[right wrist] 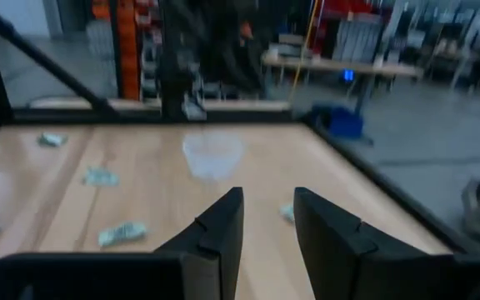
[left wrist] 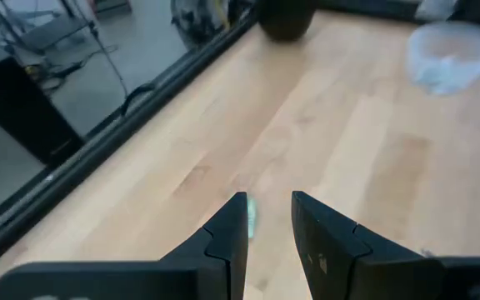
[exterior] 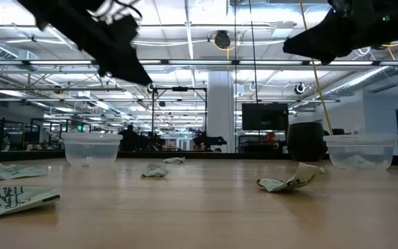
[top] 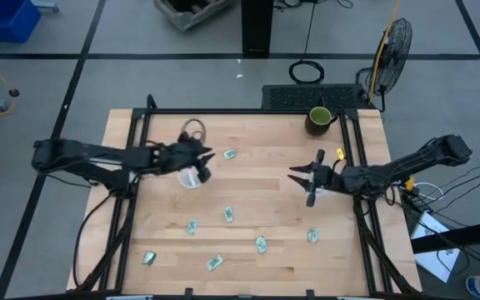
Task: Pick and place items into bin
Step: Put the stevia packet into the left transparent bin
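Note:
Several tiny pale green-and-white packets [top: 228, 214] lie flat and scattered on the wooden table [top: 257, 183], mostly toward its near half; one [top: 229, 154] lies farther back. My left gripper [top: 206, 162] hovers open above the table beside a clear plastic bin [top: 190, 178]. In the left wrist view its fingers [left wrist: 269, 218] frame the far packet [left wrist: 251, 218] on the wood below, without touching it. My right gripper [top: 300, 178] hovers open over the table's right half. In its wrist view the gripper [right wrist: 269, 218] faces the clear bin [right wrist: 213, 155] and some packets [right wrist: 123, 232]. In the low view both grippers are high above the table.
A dark green mug [top: 319, 119] stands at the far right corner. A second clear bin [exterior: 360, 151] sits on the right side, also in the left wrist view [left wrist: 452, 54]. Black rails [top: 132, 192] run along the left and right table edges. Bare wood lies mid-table.

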Controlling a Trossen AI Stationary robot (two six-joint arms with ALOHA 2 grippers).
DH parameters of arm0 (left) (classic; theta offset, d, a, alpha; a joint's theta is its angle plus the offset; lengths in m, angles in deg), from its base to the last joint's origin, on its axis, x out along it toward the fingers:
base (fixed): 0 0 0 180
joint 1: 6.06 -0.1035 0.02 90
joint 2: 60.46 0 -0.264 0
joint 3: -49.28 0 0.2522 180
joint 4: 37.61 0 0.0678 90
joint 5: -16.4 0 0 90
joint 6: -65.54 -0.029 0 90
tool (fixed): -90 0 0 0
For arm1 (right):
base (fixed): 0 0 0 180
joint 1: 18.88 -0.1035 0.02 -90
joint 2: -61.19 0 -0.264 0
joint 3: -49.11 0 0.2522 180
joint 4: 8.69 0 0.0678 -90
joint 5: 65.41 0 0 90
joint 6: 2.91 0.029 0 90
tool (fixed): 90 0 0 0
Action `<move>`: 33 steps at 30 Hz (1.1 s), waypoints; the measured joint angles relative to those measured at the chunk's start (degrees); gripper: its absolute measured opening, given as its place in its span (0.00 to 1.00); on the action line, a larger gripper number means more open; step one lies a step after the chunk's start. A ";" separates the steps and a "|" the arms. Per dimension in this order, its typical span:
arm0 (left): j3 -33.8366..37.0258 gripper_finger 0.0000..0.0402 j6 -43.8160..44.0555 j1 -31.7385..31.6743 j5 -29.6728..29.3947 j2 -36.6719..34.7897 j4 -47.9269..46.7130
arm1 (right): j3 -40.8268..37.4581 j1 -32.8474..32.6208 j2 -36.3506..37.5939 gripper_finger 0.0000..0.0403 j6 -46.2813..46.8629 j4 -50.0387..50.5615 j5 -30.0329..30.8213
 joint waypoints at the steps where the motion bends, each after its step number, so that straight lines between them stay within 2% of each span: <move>1: 0.00 0.25 -0.90 -0.61 -0.05 2.49 2.08 | -0.88 0.02 -0.05 0.25 -1.14 -2.49 0.00; 3: 0.00 0.25 -2.88 -2.19 0.26 7.43 7.80 | -2.40 0.02 0.01 0.25 -3.50 -7.34 0.01; 7: -0.24 0.25 -4.44 -6.10 5.01 15.48 17.67 | -4.26 0.02 0.17 0.25 -6.27 -12.64 0.00; 12: -6.22 0.25 -3.70 -9.97 10.37 24.63 16.35 | -4.68 0.07 0.17 0.25 -8.57 -13.78 0.00; 15: -11.44 0.25 -5.89 -10.25 12.64 30.72 12.08 | -4.68 0.09 0.17 0.25 -9.83 -13.88 0.00; 17: -14.70 0.25 -7.79 -9.85 11.71 34.41 8.26 | -4.68 0.09 0.14 0.25 -10.33 -13.88 -0.02; 22: -18.90 0.25 -5.52 -9.07 2.76 39.69 0.93 | -4.70 0.07 0.17 0.25 -10.28 -13.84 -0.02; 33: -19.12 0.25 -3.57 -9.51 3.13 40.78 -3.29 | -4.72 0.07 0.14 0.25 -7.16 -11.89 -0.05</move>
